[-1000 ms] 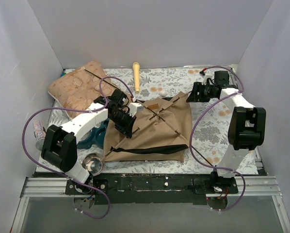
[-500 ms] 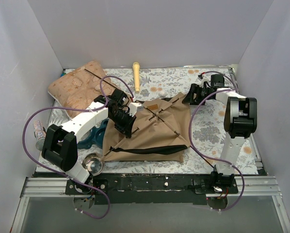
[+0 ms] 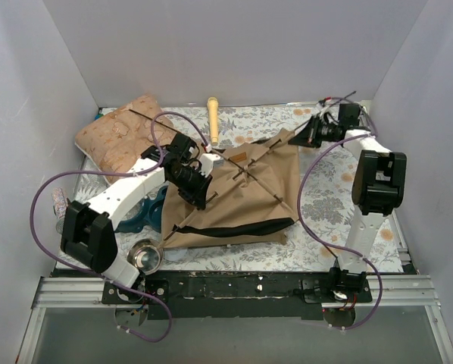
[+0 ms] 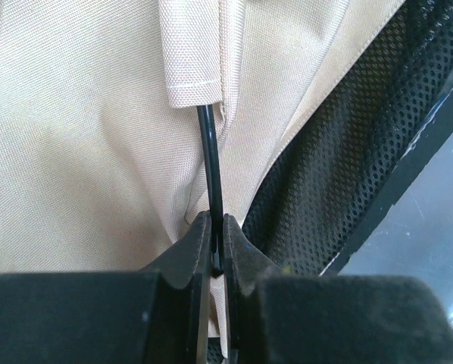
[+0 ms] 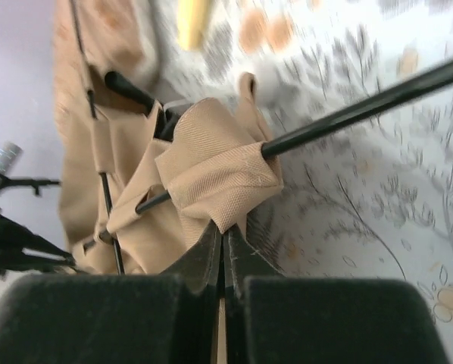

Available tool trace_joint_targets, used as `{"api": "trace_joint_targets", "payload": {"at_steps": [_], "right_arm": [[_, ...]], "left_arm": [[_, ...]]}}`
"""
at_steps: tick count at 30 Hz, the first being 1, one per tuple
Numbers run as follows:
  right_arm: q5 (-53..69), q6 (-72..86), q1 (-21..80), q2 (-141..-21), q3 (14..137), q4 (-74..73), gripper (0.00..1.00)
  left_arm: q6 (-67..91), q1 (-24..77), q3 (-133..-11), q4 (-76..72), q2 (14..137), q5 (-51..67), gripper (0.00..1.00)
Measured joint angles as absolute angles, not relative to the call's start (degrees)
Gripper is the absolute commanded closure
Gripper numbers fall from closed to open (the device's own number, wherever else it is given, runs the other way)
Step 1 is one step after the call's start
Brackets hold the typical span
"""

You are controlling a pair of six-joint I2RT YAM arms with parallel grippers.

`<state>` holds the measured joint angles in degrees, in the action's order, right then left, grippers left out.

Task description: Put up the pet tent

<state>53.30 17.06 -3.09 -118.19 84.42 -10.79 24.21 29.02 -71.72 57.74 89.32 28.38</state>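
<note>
Jaws clenched both sides: left jaws on the tan fabric pet tent's (image 3: 249,189) thin black pole (image 4: 209,152), right jaws on its far-right corner (image 5: 219,178).

Cushion (image 3: 117,138) left of pet tent (image 3: 266,193)

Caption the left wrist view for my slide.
Left gripper clamps the black pole leaving the pet tent sleeve, mesh panel alongside.

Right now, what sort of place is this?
Probably a robot test cell: white walls box in a flowered table, the left arm and right arm are bolted to a metal rail, a pet tent between them.
</note>
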Motion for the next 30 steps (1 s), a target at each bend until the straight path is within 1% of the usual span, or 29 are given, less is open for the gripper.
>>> {"api": "trace_joint_targets", "payload": {"at_steps": [4,9,14,17,18,19,20,21,22,23,24,26,29,30], "right_arm": [[55.9,25.3,-5.8,-115.9,94.4,-10.0,0.99],[59.0,36.5,-8.5,-109.8,108.6,-5.0,0.99],[60.1,40.6,-8.7,-104.0,120.7,-1.0,0.99],[60.4,42.0,-8.6,-100.3,123.1,2.2,0.99],[60.4,42.3,-8.6,-99.2,123.0,3.3,0.99],[60.3,42.7,-8.6,-97.8,122.7,4.8,0.99],[60.1,42.8,-8.6,-96.6,122.3,6.3,0.99],[59.7,42.8,-8.7,-95.4,122.0,7.6,0.99],[59.4,42.5,-8.8,-94.5,122.0,8.2,0.99],[58.7,41.9,-8.9,-93.7,122.0,8.7,0.99],[57.6,40.6,-9.1,-92.7,122.0,8.9,0.99],[56.0,38.2,-9.6,-91.2,122.0,8.8,0.99],[52.7,32.8,-10.0,-88.9,121.8,7.5,0.99],[51.6,30.8,-10.1,-88.1,121.6,6.9,0.99]], "left_arm": [[24.3,29.0,-72.3,54.2,82.9,29.0,1.00],[24.0,29.0,-71.9,44.8,74.1,29.4,1.00],[20.3,29.0,-65.1,32.6,67.9,29.4,1.00],[18.2,29.1,-60.9,25.8,67.3,29.7,1.00],[17.8,29.2,-60.2,23.8,67.7,29.9,0.97],[17.6,29.2,-60.0,21.9,68.4,30.1,0.89],[17.5,29.2,-60.0,20.1,69.3,30.2,0.83],[17.4,29.2,-60.1,18.2,70.3,30.5,0.73],[17.4,29.2,-60.6,16.9,71.5,30.7,0.55],[17.4,29.3,-61.5,16.5,73.0,30.9,0.42],[17.4,29.2,-62.7,16.1,74.8,31.2,0.33],[18.1,29.2,-66.0,15.8,78.7,31.8,0.23],[19.7,29.2,-70.4,15.2,82.5,32.2,0.15],[20.2,29.2,-71.2,14.9,82.8,32.3,0.06]]}}
